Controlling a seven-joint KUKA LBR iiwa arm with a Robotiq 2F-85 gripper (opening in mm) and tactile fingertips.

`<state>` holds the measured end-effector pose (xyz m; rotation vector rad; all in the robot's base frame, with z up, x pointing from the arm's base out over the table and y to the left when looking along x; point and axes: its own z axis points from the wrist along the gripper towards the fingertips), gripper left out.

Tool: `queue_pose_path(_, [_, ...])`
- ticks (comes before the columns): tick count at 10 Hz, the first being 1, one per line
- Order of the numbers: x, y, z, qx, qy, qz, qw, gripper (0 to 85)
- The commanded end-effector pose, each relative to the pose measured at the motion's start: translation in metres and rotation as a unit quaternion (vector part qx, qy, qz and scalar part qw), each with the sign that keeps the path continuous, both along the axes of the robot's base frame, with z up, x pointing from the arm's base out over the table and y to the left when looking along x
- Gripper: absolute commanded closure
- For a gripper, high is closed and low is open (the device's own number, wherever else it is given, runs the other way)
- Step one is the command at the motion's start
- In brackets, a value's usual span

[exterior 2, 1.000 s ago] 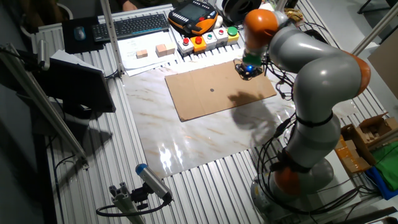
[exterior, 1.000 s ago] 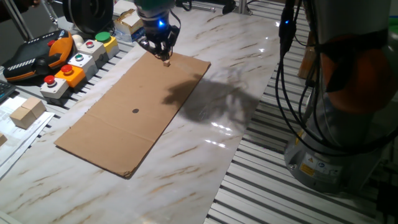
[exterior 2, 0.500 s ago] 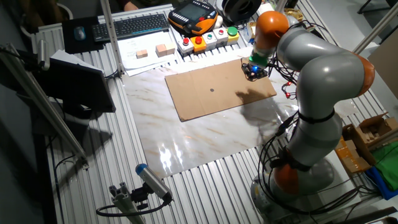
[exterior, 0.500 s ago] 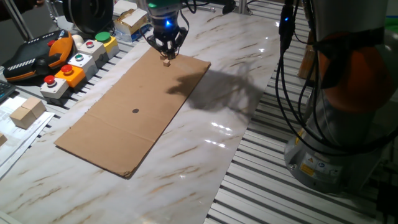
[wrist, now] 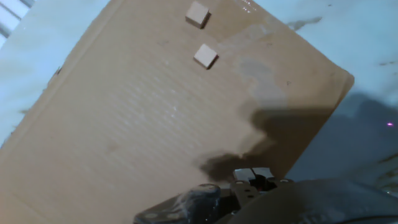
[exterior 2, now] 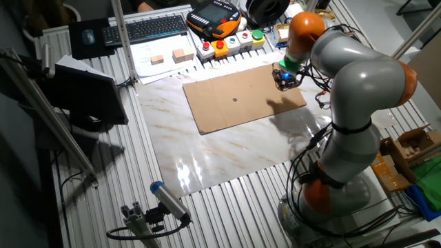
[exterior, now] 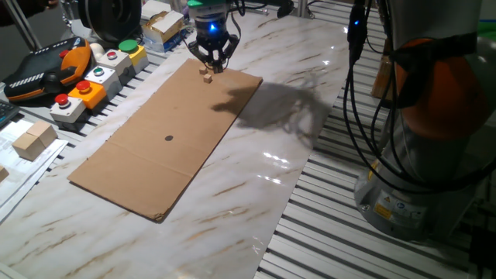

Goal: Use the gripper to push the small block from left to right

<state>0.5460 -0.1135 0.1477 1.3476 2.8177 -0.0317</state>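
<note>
Cardboard sheet (exterior: 167,132) carries the small block (exterior: 207,76) just below the tool (exterior: 211,65), finger spacing unclear, button boxes (exterior: 93,77) nearby

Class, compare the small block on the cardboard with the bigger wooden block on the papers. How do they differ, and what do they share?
Place: the small block lies on the cardboard sheet; the bigger block sits on white paper off it.
Size: the bigger block looks plainly bulkier than the small block.
Nearness: the hand is right by the small block, far from the bigger block.
Both are pale, wood-coloured and boxy.
</note>
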Motion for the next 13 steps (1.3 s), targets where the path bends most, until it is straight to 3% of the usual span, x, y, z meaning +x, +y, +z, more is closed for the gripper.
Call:
queue_pose_path(1, [0.0008, -0.0019, -0.0009, 0.0, -0.001, 0.002, 1.0, 84.3])
queue_pose_path(2, [0.001, -0.0013, -0.0011, 0.0, -0.001, 0.002, 1.0, 84.3])
queue_pose_path(3, [0.0012, -0.0002, -0.0007, 0.012, 0.0, -0.002, 1.0, 84.3])
queue_pose_path(5, [0.0012, -0.0002, -0.0007, -0.001, 0.003, -0.015, 1.0, 84.3])
queue_pose_path(8, [0.0012, -0.0002, -0.0007, 0.001, 0.021, -0.042, 0.999, 84.3])
queue_pose_path(9, [0.0012, -0.0002, -0.0007, 0.001, 0.021, -0.047, 0.999, 84.3])
queue_pose_path(11, [0.0012, -0.0002, -0.0007, 0.003, 0.012, -0.054, 0.998, 84.3])
queue_pose_path(13, [0.0012, -0.0002, -0.0007, -0.01, 0.0, -0.066, 0.998, 84.3])
